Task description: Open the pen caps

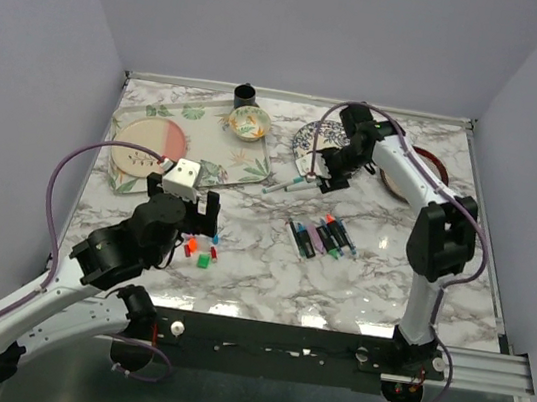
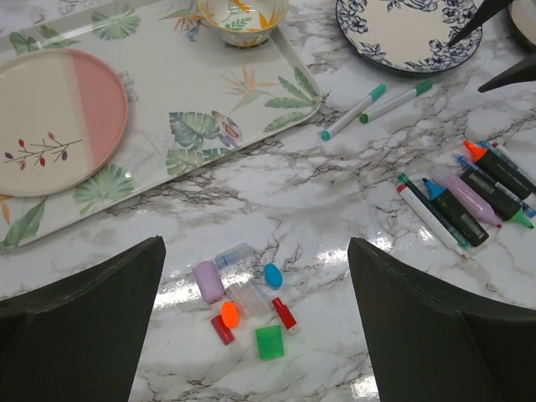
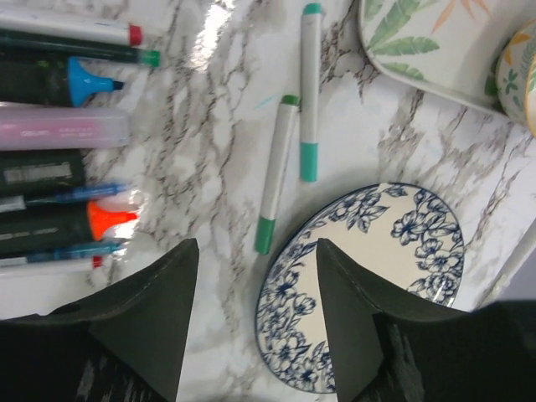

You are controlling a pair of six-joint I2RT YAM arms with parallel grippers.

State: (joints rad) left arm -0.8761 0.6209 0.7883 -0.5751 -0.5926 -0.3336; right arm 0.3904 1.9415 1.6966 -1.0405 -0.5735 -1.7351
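Observation:
Several loose pen caps [image 2: 247, 293] lie in a cluster on the marble: lilac, clear, blue, orange, red and green. They also show in the top view [image 1: 199, 248]. My left gripper [image 2: 255, 244] is open and empty above them [image 1: 191, 212]. Several uncapped pens [image 2: 469, 197] lie in a row to the right [image 1: 322, 236]. Two thin white pens with green and teal ends [image 3: 276, 172] lie beside the blue floral plate [image 3: 368, 285]. My right gripper [image 3: 255, 251] is open and empty, hovering over the plate's rim near the green pen's end [image 1: 328, 175].
A leaf-print tray [image 2: 251, 100] holds a pink and cream plate [image 2: 59, 117] and a small bowl [image 2: 243, 21]. A black cup [image 1: 246, 94] stands at the back. A dark red dish [image 1: 435, 170] lies behind the right arm.

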